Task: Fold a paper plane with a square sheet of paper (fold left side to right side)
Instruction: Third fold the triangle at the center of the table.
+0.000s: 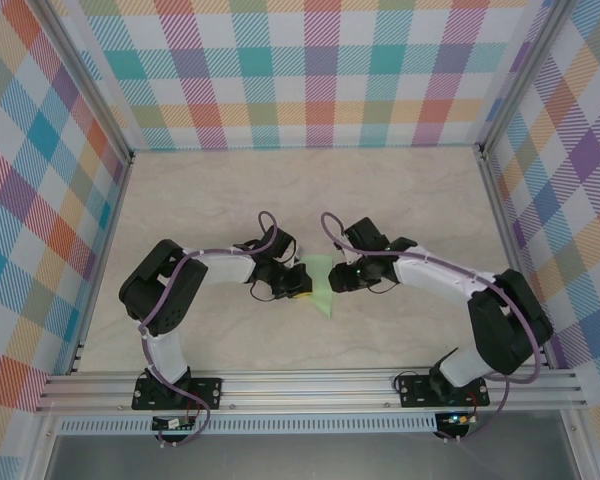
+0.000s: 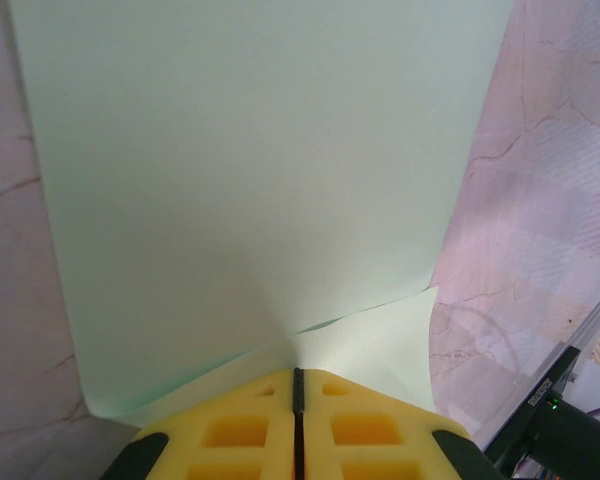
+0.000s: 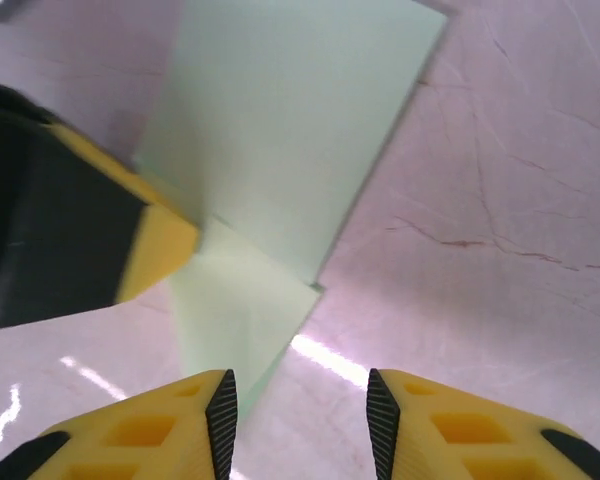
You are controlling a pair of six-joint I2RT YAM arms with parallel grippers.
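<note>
Yellow fingertips (image 2: 240,430) of the left gripper (image 2: 298,375) meet with no gap at the bottom of the left wrist view. Their ends touch the pale green sheet of paper (image 2: 260,180) where the slanting edge of a folded-over layer crosses a second layer beneath. Whether the closed jaws nip the paper or merely bear on it cannot be told. One side of the sheet curls up from the worktop (image 2: 540,200) beside the gripper.

At the right wrist, the right gripper (image 3: 298,400) hangs with its jaws partway apart and nothing between them. Bare marbled surface shows in the gap, and a lower corner of the sheet runs just beside one finger. The other arm's black-and-yellow tip rests against the paper's edge farther off.

From overhead, the sheet lies near the middle of the worktop, a little toward the near edge. It sits between the two grippers, which face each other across it, and one point of the paper is directed at the near edge. Both arms bend inward from their bases on the metal rail (image 1: 310,385) along that edge. Plaid panels (image 1: 310,70) wall the other three sides.
</note>
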